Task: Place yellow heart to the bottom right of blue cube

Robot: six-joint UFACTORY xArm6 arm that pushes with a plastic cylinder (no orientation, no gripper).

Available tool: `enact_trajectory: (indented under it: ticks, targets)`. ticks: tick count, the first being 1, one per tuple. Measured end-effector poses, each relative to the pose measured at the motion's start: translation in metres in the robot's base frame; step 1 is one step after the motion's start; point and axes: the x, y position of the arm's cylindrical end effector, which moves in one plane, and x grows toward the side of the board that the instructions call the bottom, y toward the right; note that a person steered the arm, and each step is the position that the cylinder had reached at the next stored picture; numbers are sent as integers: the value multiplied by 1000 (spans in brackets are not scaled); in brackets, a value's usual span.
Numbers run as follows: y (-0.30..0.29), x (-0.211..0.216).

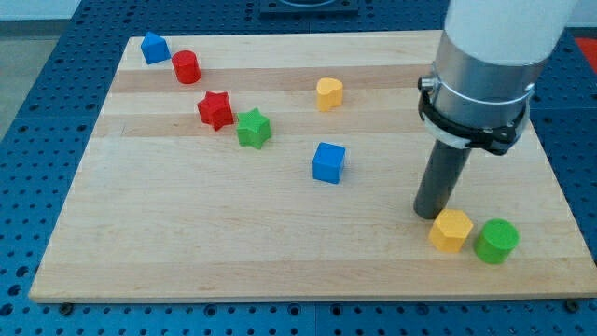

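Figure. My tip [430, 214], the lower end of a plain dark rod with no jaws to open or close and nothing held, rests on the wooden board [187, 252] toward the view's right, just beside the upper left edge of a yellow hexagonal block [451, 230]; whether the two touch cannot be told. A green cylinder [495, 241] stands just to the right of that yellow block. The blue cube [328, 161] sits near the board's centre, up and to the left of my tip. The yellow heart [328, 93] lies above the blue cube, toward the view's top, well apart from my tip. Farther left are a green star [253, 128] and a red star [215, 110], close together, then a red cylinder [187, 66] and a second blue block [154, 47] at the upper left corner. The heart appears not yet engaged, so the approach seems to be in hand. The next move probably calls for bringing my tip round above and left of the heart, then pushing it down past the cube's right side without nudging the cube.
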Motion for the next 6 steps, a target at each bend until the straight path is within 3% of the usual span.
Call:
enact_trajectory:
  ticks: [2,4,5,6]
  targets:
    - [14,-68]
    - [46,-195]
    - [13,-246]
    - [-50,-267]
